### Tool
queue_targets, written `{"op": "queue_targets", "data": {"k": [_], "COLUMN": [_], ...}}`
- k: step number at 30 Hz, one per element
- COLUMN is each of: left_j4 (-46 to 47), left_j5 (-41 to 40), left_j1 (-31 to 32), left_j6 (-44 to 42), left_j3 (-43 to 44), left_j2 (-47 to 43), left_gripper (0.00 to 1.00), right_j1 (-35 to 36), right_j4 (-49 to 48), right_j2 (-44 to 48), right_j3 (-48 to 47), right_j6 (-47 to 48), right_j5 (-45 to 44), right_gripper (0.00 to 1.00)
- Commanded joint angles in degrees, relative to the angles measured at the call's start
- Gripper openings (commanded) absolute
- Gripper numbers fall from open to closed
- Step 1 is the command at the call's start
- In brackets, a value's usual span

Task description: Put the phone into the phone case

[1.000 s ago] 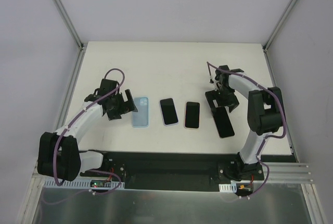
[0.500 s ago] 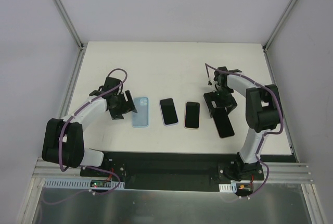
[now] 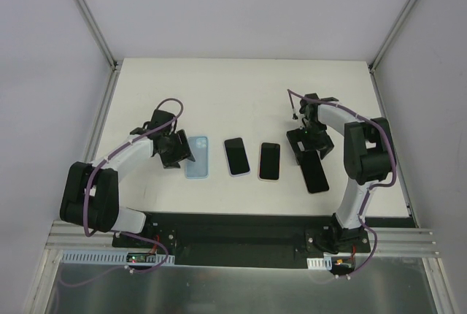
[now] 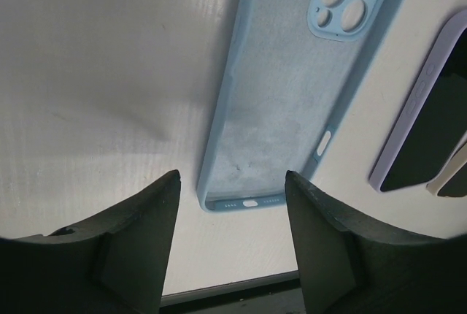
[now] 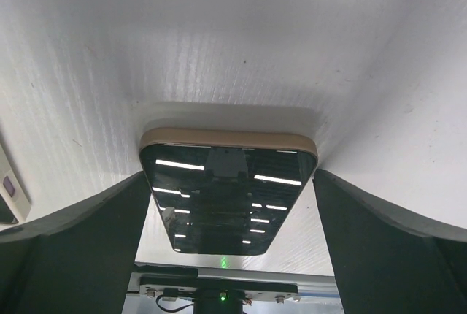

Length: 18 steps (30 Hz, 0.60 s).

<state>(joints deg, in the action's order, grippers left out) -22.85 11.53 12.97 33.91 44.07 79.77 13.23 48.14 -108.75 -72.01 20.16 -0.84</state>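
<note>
- On the white table (image 3: 241,102) the light-blue silicone phone case (image 4: 284,109) lies hollow-up; our spread left fingers (image 4: 131,248) could skew it.
- The black, tan-rimmed phone (image 5: 228,197) lies between our spread right fingers (image 5: 73,248); a shallow pinch may drop it.

From my station I count four items laid in a row on the counter (image 3: 241,87). One is an empty light blue phone case (image 3: 196,157). The other three are phones, all screen up: a lavender-edged phone (image 3: 236,156), a cream-edged phone (image 3: 269,161) and a tan-edged phone (image 3: 316,175). Two arms are in view, the left arm (image 3: 122,156) and the right arm (image 3: 339,117).
</note>
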Motion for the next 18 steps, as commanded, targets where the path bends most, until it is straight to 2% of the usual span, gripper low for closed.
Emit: {"op": "queue_targets", "data": {"k": [1, 5, 6, 12, 13, 15, 18], "left_j4": [1.7, 2.0, 2.3, 3.7, 3.8, 4.0, 4.2], "left_j5": [1.9, 1.6, 1.5, 2.2, 2.5, 3.5, 3.5], "left_j1": [2.1, 3.6, 3.8, 4.7, 5.0, 5.8, 7.3], "left_j6": [0.5, 1.5, 1.8, 2.7, 2.8, 3.1, 5.2], "left_j3": [-1.1, -2.1, -2.8, -5.7, -6.1, -7.0, -8.6], "left_j2": [0.0, -1.0, -1.3, -0.9, -0.9, -1.8, -4.8], "left_gripper": [0.56, 0.45, 0.39, 0.25, 0.12, 0.01, 0.00], "right_j1": [0.4, 0.5, 0.4, 1.0, 1.0, 1.2, 1.4], "right_j4": [0.5, 1.0, 1.2, 2.0, 1.9, 1.6, 1.6], "right_j2": [-0.8, -1.8, -1.9, -1.4, -1.1, -0.9, -0.3], "right_j3": [-0.8, -1.1, -1.3, -1.7, -1.8, -1.6, -1.8], "right_j6": [0.3, 0.0, -0.2, -0.6, -1.2, -1.5, -2.6], "right_j5": [0.3, 0.3, 0.3, 1.7, 1.5, 1.9, 2.6], "right_gripper": [0.96, 0.96, 0.96, 0.99, 0.99, 0.96, 0.91]}}
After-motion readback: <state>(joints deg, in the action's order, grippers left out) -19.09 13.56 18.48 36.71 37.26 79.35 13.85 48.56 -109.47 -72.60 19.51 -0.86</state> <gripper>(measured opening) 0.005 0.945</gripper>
